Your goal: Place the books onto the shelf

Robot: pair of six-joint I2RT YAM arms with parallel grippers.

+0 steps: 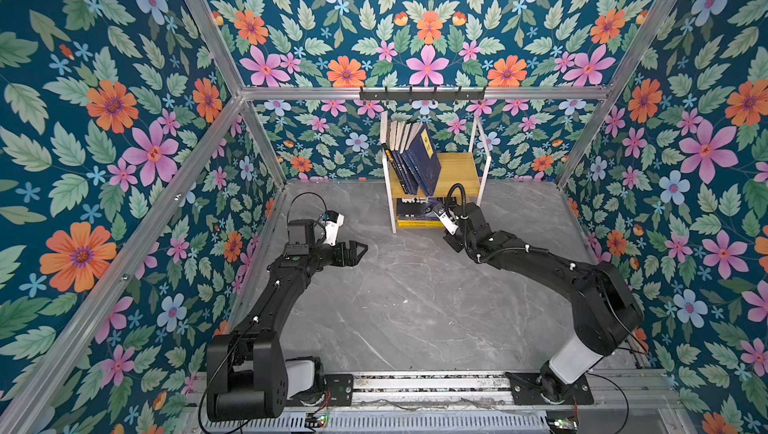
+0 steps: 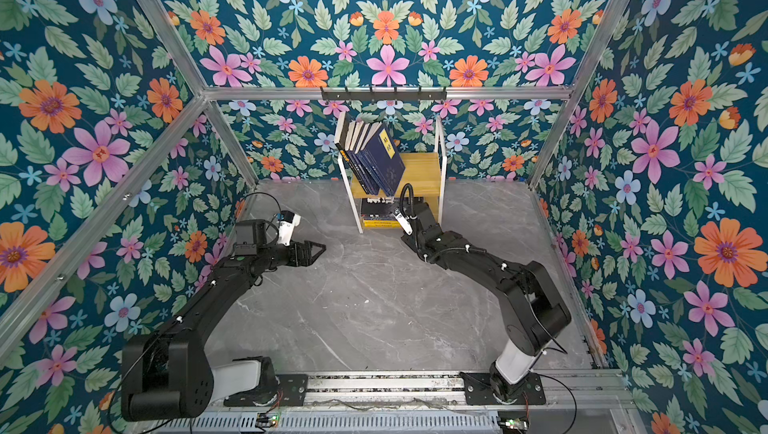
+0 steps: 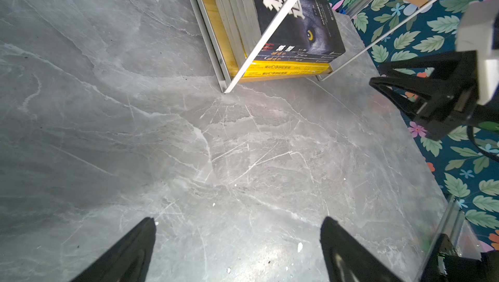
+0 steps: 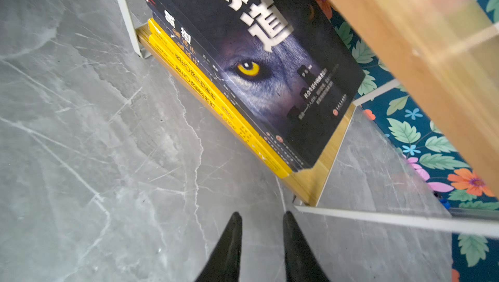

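Observation:
The shelf (image 1: 461, 170) stands at the back wall in both top views, its upper board (image 2: 424, 170) partly bare. Several navy books (image 1: 419, 157) lean to the left on the upper tier. On the lower tier lies a flat stack with the black wolf-eye book (image 4: 256, 64) on top and yellow books (image 4: 216, 99) under it. My right gripper (image 4: 262, 215) hovers over the floor just in front of that stack, jaws a little apart with nothing between them. My left gripper (image 1: 359, 251) is wide open and empty, well left of the shelf.
A black hook rail (image 1: 422, 93) hangs on the frame bar above the shelf. Floral walls close in the left, right and back. The grey marble floor (image 1: 415, 299) stretches between the arms, with the base rail (image 1: 428, 386) at the front.

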